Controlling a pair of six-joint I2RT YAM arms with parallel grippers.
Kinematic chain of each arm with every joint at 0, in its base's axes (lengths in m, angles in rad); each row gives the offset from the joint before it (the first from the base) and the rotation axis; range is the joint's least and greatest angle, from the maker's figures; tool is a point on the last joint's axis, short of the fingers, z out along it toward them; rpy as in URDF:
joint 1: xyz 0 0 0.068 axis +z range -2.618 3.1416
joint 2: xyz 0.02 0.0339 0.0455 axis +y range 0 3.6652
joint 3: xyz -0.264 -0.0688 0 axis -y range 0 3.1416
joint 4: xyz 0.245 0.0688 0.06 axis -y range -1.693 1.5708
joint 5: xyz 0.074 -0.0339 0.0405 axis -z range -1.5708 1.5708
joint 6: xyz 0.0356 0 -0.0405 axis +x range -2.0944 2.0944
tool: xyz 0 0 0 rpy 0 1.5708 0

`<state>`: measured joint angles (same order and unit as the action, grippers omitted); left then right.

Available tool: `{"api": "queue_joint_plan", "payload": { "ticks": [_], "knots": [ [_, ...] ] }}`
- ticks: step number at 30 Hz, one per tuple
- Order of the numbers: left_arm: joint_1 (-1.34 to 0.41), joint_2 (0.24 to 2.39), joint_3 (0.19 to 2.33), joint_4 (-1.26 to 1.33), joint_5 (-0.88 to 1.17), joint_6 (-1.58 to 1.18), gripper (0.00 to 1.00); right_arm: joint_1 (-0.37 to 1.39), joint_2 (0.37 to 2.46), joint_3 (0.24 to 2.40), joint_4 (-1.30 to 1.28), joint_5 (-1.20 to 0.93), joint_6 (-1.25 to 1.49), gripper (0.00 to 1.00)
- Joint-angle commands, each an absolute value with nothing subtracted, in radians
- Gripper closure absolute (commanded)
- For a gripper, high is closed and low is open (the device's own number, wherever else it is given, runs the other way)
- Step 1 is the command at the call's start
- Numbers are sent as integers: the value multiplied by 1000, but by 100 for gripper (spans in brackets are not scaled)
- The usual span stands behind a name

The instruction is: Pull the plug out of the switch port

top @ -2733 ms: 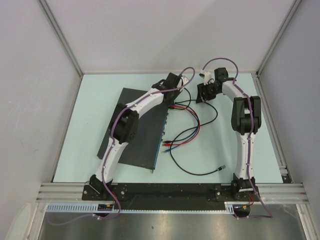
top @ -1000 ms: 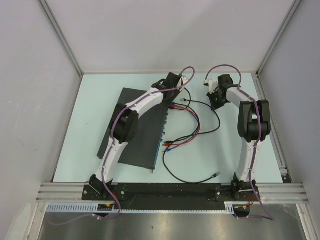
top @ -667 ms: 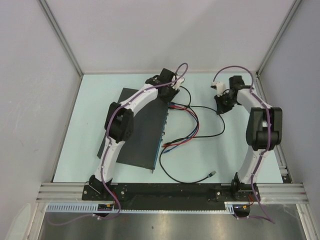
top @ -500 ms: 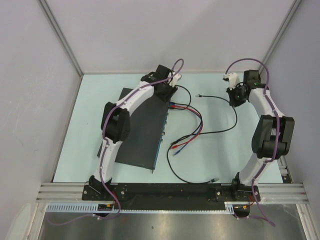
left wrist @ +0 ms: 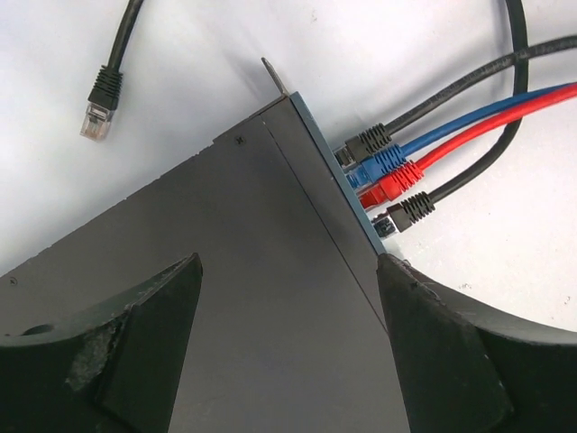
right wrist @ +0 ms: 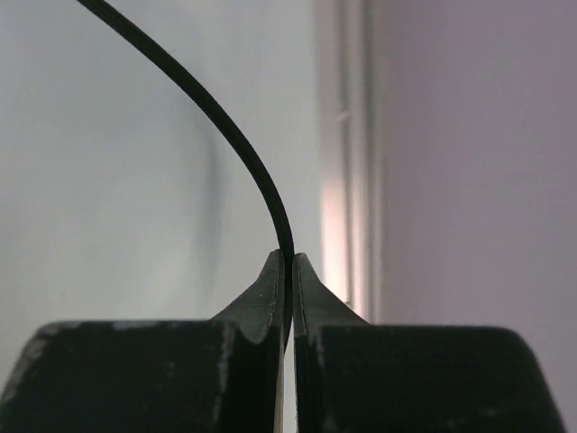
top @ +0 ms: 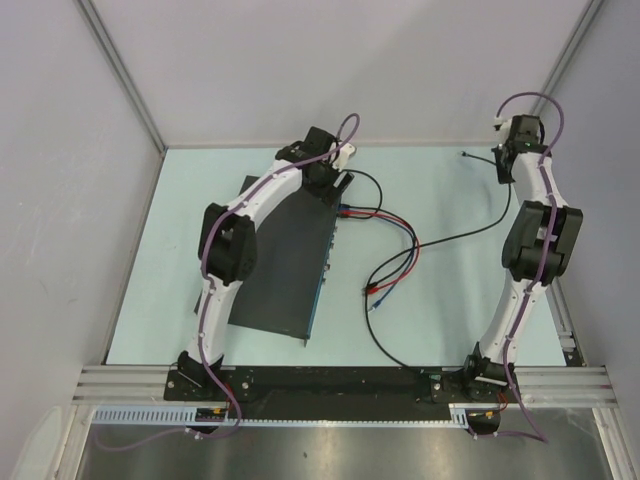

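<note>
Four plugs (left wrist: 388, 185) sit in the switch (left wrist: 225, 289); left tool (left wrist: 290, 263) gapes; right tool (right wrist: 287, 262) pinches one black cable (right wrist: 236, 140).

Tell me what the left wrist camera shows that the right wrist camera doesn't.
Only left wrist: the switch, four plugs in its ports (black, blue, red, black), a loose plug on the table, and the left gripper spread open. Only right wrist: the right gripper pinched shut on a thin black cable, with a frame post behind. Both: dark fingers at the bottom edge and black cabling.
</note>
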<state>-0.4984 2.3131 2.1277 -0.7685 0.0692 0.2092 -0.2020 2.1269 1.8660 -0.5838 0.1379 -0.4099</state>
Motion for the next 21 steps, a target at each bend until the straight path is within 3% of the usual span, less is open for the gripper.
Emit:
{"api": "queue_joint_plan", "payload": {
  "ticks": [1,6,10,13,14,15,17,21],
  "knots": [
    [-474,2226,2131,-773,100,192,15,-206,2155,2037,-488,317,-334,100],
    [-463,2215,2126,-776,110,195,15,-203,2299,2209,-561,443,-253,100],
    [-457,2209,2123,-782,132,192,14,-163,2332,2203,-586,374,-291,99],
    [-446,2188,2108,-785,158,186,14,-129,2333,2195,-639,301,-299,60],
    [-439,2175,2103,-784,175,186,13,-114,2326,2197,-658,279,-279,42],
    [-436,2168,2103,-785,182,180,13,-101,2313,2183,-687,266,-272,34],
    [-423,2154,2106,-787,228,172,13,-81,2226,2087,-693,157,-275,28],
    [-410,2096,2080,-753,313,176,12,-9,2077,1944,-782,-93,-313,26]
  ]
}}
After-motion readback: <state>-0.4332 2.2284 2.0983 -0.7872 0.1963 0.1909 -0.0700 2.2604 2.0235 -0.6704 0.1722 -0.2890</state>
